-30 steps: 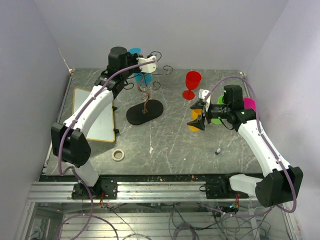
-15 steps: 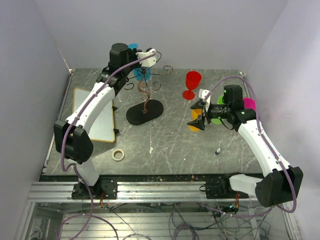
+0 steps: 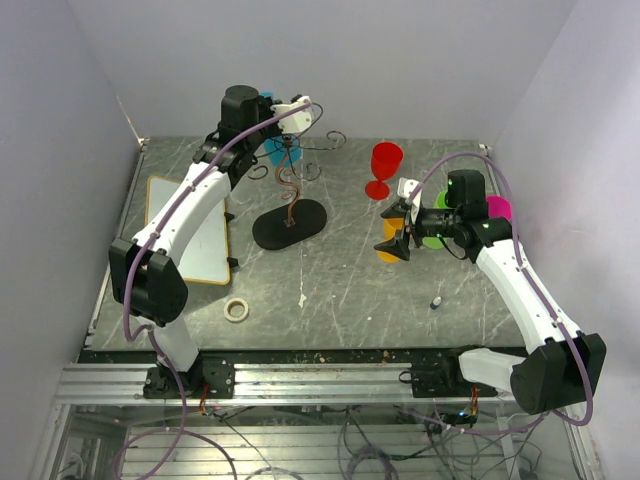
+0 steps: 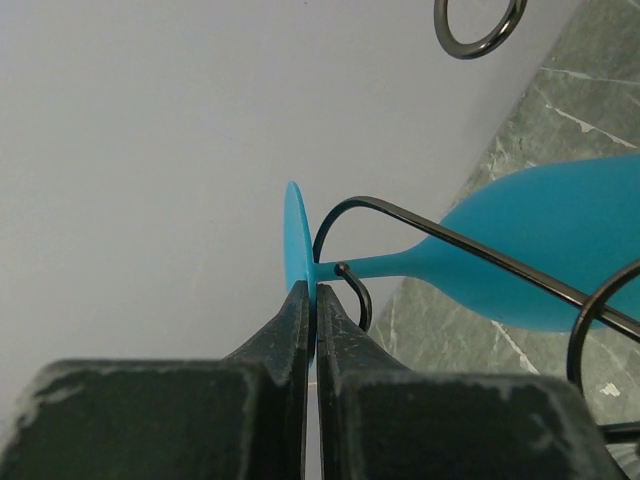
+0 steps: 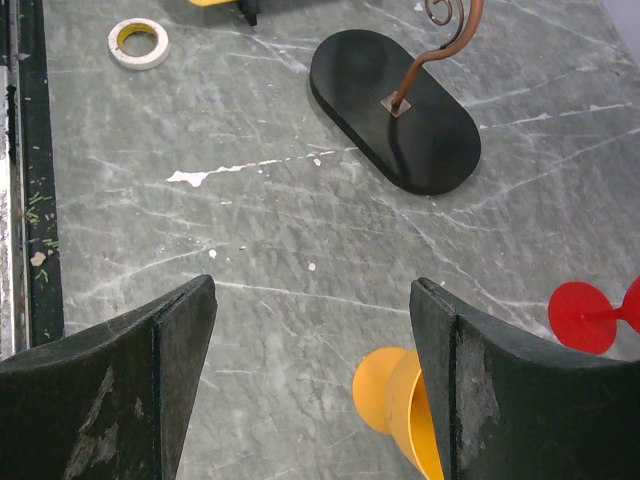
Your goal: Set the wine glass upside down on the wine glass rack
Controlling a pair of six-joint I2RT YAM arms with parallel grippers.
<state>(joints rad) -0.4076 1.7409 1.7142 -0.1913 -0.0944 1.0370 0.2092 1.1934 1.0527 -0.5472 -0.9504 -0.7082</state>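
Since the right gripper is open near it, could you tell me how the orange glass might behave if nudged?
The orange glass seems to stand upright, so it would probably slide or tip over. It looks like smooth plastic: likely light, and perhaps slippery to grip.

Stem of wine glass (image 4: 540,262) in rack (image 3: 290,226) hook — tape roll (image 3: 236,310) front-left.

A robotics lab: plain pale walls (image 3: 350,60) enclose a grey marbled table (image 3: 340,290), with aluminium rail (image 3: 320,382) and loose cables (image 3: 352,436) near.
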